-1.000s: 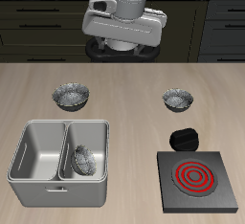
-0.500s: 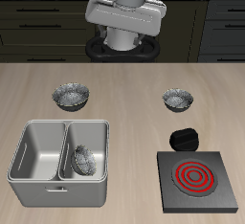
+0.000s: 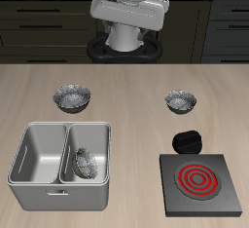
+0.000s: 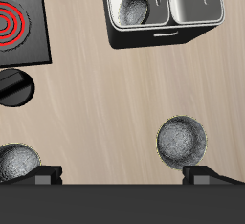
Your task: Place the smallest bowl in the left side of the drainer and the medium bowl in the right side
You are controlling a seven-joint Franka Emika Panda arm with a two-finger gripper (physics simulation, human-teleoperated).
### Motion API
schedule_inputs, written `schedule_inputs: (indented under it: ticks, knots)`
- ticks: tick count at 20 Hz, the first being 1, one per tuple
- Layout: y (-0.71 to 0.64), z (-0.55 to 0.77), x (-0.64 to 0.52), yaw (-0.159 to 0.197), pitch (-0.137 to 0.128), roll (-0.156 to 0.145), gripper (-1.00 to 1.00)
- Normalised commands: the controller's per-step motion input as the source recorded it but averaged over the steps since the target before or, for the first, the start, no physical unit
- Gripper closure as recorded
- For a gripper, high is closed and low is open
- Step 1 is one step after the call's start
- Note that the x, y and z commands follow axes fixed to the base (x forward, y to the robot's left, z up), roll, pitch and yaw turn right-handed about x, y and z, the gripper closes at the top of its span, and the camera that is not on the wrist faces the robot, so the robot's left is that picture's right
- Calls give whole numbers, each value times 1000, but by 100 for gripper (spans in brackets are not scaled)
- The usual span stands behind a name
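Gripper (image 4: 122, 176) high over the table's far side, fingers apart, holding nothing. Smallest bowl (image 3: 84, 162) lies tilted in the drainer's (image 3: 39, 188) left side. Medium bowl (image 3: 180, 101) stands upright on the table, beyond the stove (image 3: 199, 181).

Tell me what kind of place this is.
Likely a simulated kitchen counter: a stove with a red coil, a two-compartment drainer and speckled metal bowls on a wooden table, dark cabinets behind.
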Motion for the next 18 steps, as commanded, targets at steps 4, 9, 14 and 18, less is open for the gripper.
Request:
schedule_inputs:
  ticks: [4,9,14,18]
  knots:
    - [167,-151,-287,11,-2,63,-100]
    - [209,-243,-258,8,13,74,-100]
    - [205,-127,-263,32,-9,72,-100]
    - [248,-165,-329,36,-18,59,-100]
